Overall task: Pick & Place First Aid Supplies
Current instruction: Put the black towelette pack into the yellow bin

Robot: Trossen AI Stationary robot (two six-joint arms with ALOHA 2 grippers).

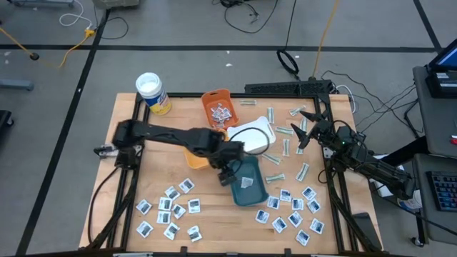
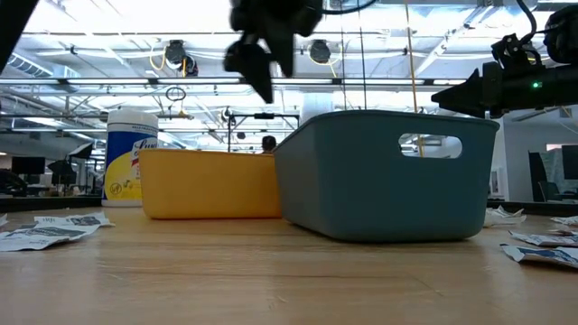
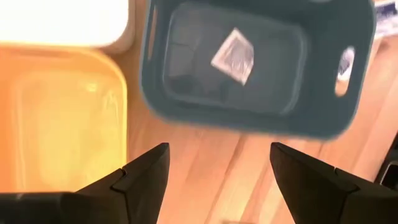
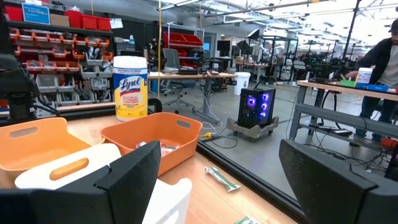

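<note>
The first aid supplies are small white sachets spread over the near left [image 1: 170, 210] and near right [image 1: 293, 212] of the table, and pale strips [image 1: 284, 130] at the far right. One white sachet [image 3: 233, 56] lies flat on the floor of the teal tray [image 1: 251, 187]. My left gripper [image 1: 230, 173] hangs open and empty above the table at the teal tray's left rim, between it and the yellow tray [image 3: 62, 118]. In the low view, this gripper [image 2: 262, 56] is well above both trays. My right gripper [image 1: 307, 130] waits open and empty at the right edge.
An orange tray [image 1: 218, 107] with several packets stands at the far middle, and a white tray [image 1: 254, 135] in front of it. A white-lidded canister with a yellow label [image 1: 153, 93] stands at the far left. Bare wood [image 3: 205, 162] shows under my left gripper. A person [image 4: 379, 62] stands in the room beyond.
</note>
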